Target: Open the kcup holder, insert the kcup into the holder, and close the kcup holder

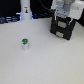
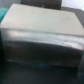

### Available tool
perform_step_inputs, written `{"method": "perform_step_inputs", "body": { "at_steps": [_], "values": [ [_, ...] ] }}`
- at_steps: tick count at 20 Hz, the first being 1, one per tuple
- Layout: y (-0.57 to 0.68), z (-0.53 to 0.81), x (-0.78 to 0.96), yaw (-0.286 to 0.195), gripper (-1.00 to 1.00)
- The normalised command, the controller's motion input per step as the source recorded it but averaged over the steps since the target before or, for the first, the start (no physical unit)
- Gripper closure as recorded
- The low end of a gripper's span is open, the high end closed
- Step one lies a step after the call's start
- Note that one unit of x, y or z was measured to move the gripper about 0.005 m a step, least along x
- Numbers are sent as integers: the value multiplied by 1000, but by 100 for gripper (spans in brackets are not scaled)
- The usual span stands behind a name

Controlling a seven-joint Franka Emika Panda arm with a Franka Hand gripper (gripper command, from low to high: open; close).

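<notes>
The kcup holder [image 1: 61, 29] is a black boxy unit at the exterior view's upper right, with its front panels facing the camera. My gripper [image 1: 64, 17] hangs right above its top; the white hand hides the fingers, so I cannot tell whether they are open. The wrist view is filled by the holder's flat top and front edge [image 2: 42, 35], blurred and very close. A finger's teal pad shows at the left edge there. The kcup [image 1: 25, 44], a small whitish cup with a green top, stands on the white table at the exterior view's left centre, well apart from the holder.
A tall white bottle-shaped object [image 1: 25, 11] with a dark mark stands at the back left. The white table [image 1: 47, 62] spreads across the foreground. A dark strip runs along the back edge.
</notes>
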Motion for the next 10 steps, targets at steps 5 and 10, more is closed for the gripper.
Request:
{"method": "perform_step_inputs", "body": {
  "at_steps": [5,10],
  "values": [
    [91,0,47,-60,100],
    [-1,171,432,-76,100]
  ]
}}
